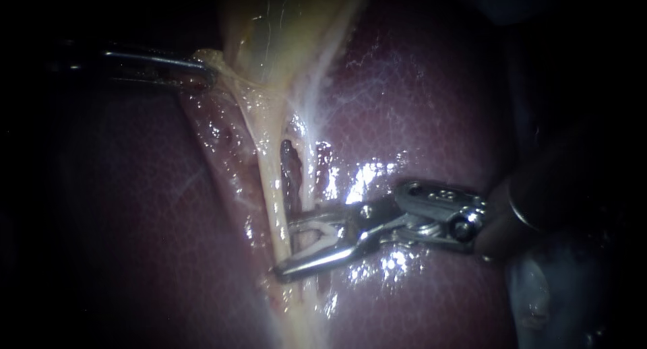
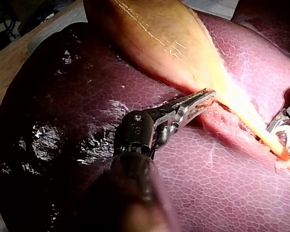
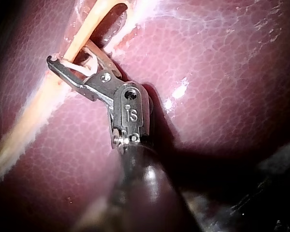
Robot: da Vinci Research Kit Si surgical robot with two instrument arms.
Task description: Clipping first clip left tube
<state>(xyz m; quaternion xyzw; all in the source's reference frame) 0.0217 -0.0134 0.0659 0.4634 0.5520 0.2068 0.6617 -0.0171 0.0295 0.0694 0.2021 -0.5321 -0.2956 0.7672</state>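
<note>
Risk: my right instrument (image 1: 284, 248) has its jaws spread astride the left tube (image 1: 269, 180), which sits only at their tips. Closing from here could, I judge, seat the clip (image 1: 323, 236) partway or catch the right tube (image 1: 311, 180) just beside it (cannot tell if it lies inside). My left instrument (image 1: 202, 71) pinches the gallbladder (image 1: 276, 32) edge; a slip would slacken the tube. The left tube is pale yellow, taut and glistening, and runs from the gallbladder over the liver (image 1: 418, 106).

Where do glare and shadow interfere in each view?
Endoscope view: glare on the liver above the right instrument; the left instrument, gripping the gallbladder edge, lies in dim light. Left wrist view: bright patches on the liver. Right wrist view: the shaft shadows the liver beside it.
</note>
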